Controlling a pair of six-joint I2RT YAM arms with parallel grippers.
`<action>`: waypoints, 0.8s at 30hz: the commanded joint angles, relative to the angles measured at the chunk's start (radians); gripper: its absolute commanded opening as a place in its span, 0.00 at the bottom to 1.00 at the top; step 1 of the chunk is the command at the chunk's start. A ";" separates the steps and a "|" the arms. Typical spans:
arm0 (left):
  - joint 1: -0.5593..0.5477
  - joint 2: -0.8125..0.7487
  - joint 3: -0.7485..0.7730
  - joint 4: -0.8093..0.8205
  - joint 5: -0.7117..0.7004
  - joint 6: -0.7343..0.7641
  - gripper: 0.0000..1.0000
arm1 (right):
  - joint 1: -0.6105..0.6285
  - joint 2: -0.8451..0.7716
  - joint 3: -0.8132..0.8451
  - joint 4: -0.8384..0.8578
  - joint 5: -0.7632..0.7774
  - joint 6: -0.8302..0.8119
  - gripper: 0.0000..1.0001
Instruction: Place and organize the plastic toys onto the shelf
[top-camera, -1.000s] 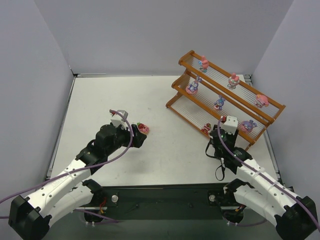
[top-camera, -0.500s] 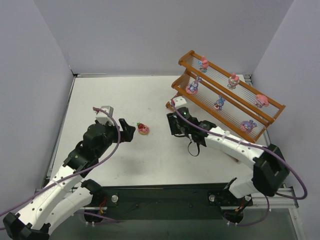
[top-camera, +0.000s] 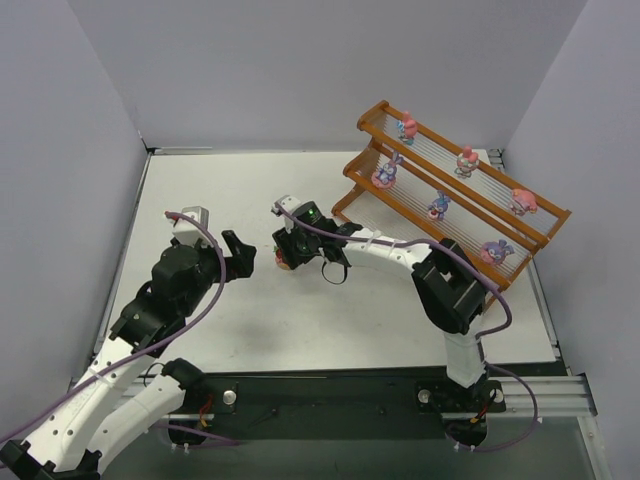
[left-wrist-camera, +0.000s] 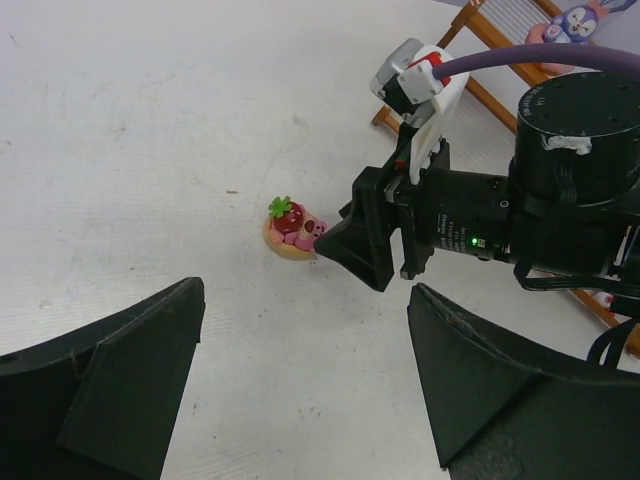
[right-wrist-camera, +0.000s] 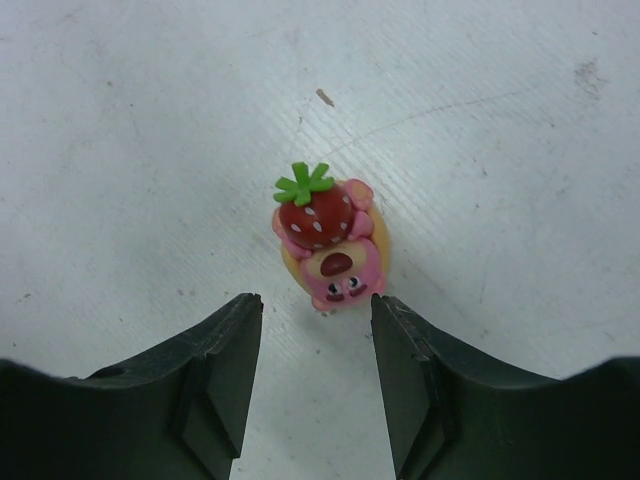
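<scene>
A pink bear toy with a red strawberry on an orange base (right-wrist-camera: 330, 245) lies on the white table. It also shows in the left wrist view (left-wrist-camera: 292, 228) and, partly covered, in the top view (top-camera: 285, 263). My right gripper (right-wrist-camera: 316, 305) is open, with its fingertips just short of the toy on either side, and it reaches far left across the table (top-camera: 284, 254). My left gripper (top-camera: 238, 256) is open and empty, a little to the left of the toy (left-wrist-camera: 305, 300). The orange-brown shelf (top-camera: 455, 192) at the back right holds several small figurines.
The right arm (top-camera: 380, 248) stretches across the table from the shelf side. A corner of the shelf with a purple figurine (left-wrist-camera: 578, 20) shows at the top right of the left wrist view. Grey walls close the table at the back and on both sides.
My right arm has swung left from the shelf's lowest tier to the strawberry bear toy. My left arm has pulled back to the left, away from the toy.
</scene>
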 joint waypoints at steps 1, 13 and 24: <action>0.008 -0.007 0.045 -0.036 -0.020 -0.017 0.93 | 0.037 0.050 0.094 0.052 -0.047 -0.005 0.49; 0.019 -0.005 0.060 -0.050 -0.029 0.014 0.93 | 0.060 0.173 0.211 0.037 0.110 -0.001 0.60; 0.036 -0.013 0.052 -0.050 -0.024 0.021 0.93 | 0.069 0.210 0.244 -0.015 0.214 -0.014 0.38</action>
